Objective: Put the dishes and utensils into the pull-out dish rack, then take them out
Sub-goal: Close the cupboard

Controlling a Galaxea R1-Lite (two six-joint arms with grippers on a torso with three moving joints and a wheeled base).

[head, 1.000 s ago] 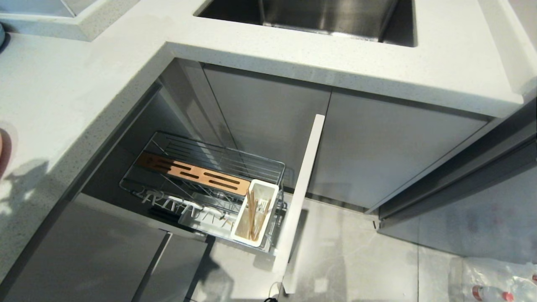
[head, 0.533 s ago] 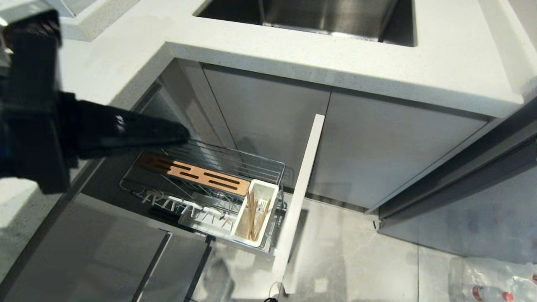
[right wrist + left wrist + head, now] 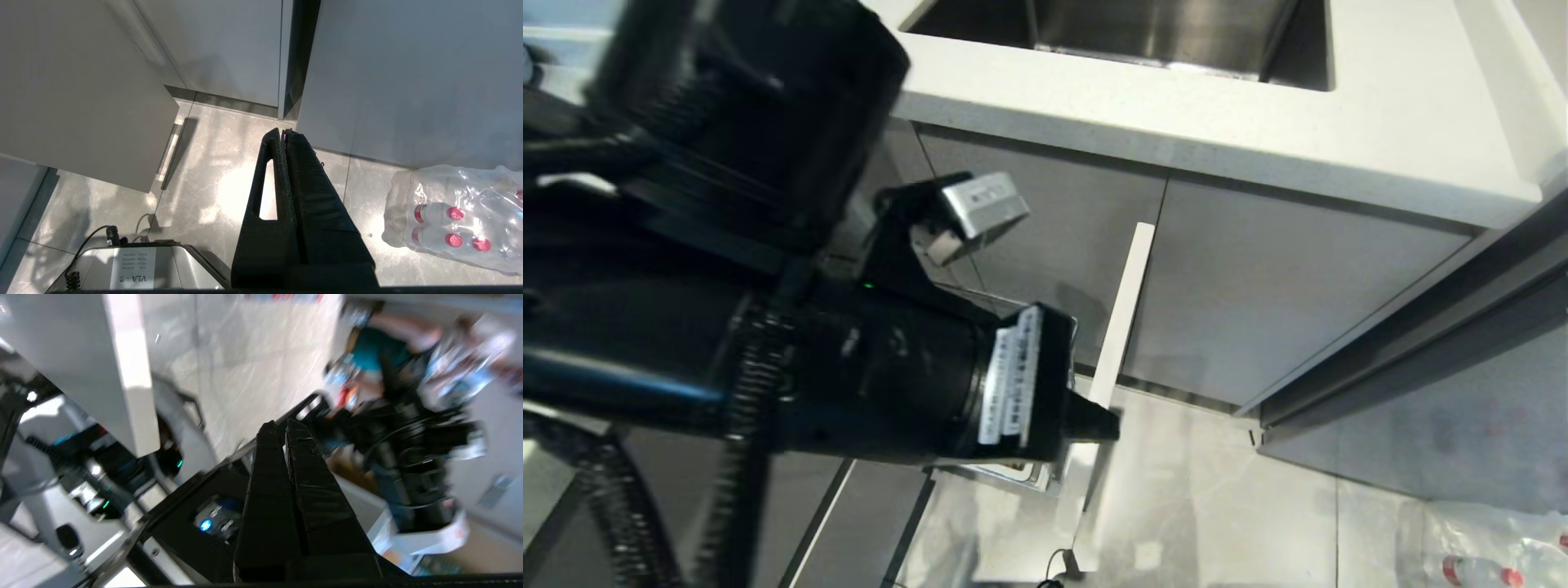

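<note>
My left arm fills the left half of the head view and hides nearly all of the pull-out dish rack point(image 3: 1013, 475); only a chrome corner shows beside its pale drawer front point(image 3: 1125, 304). The left gripper point(image 3: 1104, 425) is shut and empty, with its tip by the drawer front's lower part. In the left wrist view the left gripper point(image 3: 282, 430) points over the floor, past the drawer front point(image 3: 130, 375). The right gripper point(image 3: 282, 132) hangs shut and empty over the floor tiles, parked. The dishes are out of view. The utensils are hidden behind the arm.
A steel sink point(image 3: 1152, 33) sits in the white countertop point(image 3: 1258, 114) above grey cabinet doors point(image 3: 1258, 278). A wrapped pack of water bottles point(image 3: 457, 220) lies on the floor at the right. A person point(image 3: 380, 351) stands blurred beyond the left gripper. My base point(image 3: 135, 269) is below.
My left arm has swung in from the left across the head view and now covers the rack, the cutlery box and the chopsticks seen before. Its gripper stays shut. The right arm has not moved.
</note>
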